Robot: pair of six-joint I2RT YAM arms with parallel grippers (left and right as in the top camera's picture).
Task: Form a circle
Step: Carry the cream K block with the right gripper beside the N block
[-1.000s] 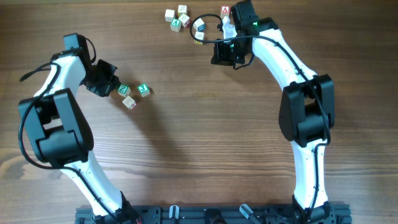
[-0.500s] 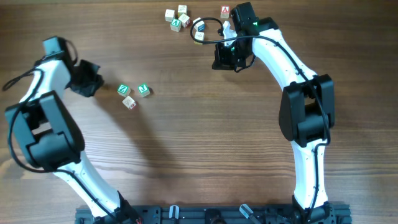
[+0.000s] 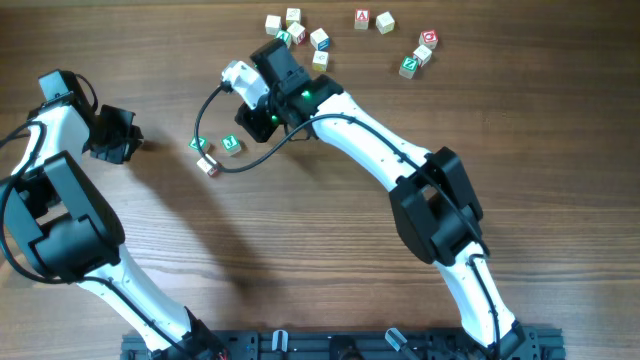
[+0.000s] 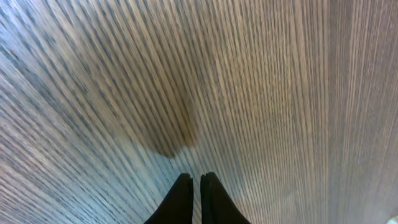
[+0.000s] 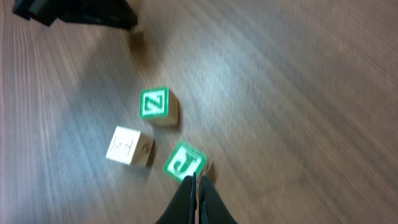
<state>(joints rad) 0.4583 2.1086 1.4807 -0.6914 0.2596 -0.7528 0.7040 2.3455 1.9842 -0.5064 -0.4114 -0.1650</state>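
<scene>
The circle's three small cubes lie close together left of centre: a green Z cube (image 3: 198, 145) (image 5: 153, 103), a green J cube (image 3: 231, 145) (image 5: 185, 162) and a pale cube with red marks (image 3: 208, 165) (image 5: 129, 145). My right gripper (image 3: 246, 130) (image 5: 196, 179) is shut and empty, its tips near the J cube but well above it. My left gripper (image 3: 126, 141) (image 4: 194, 180) sits far left of the group, shut with only a hairline gap, over bare wood.
Several loose lettered cubes are scattered along the table's back edge, from a cluster near the middle to a small bunch (image 3: 420, 55) at the right. The right arm (image 3: 360, 130) stretches diagonally over the table's middle. The left gripper's dark body (image 5: 74, 12) shows beyond the three cubes.
The right arm swung from the back scatter leftward toward the three cubes. The left gripper pulled away from them to the far left. The cubes themselves stayed put.
</scene>
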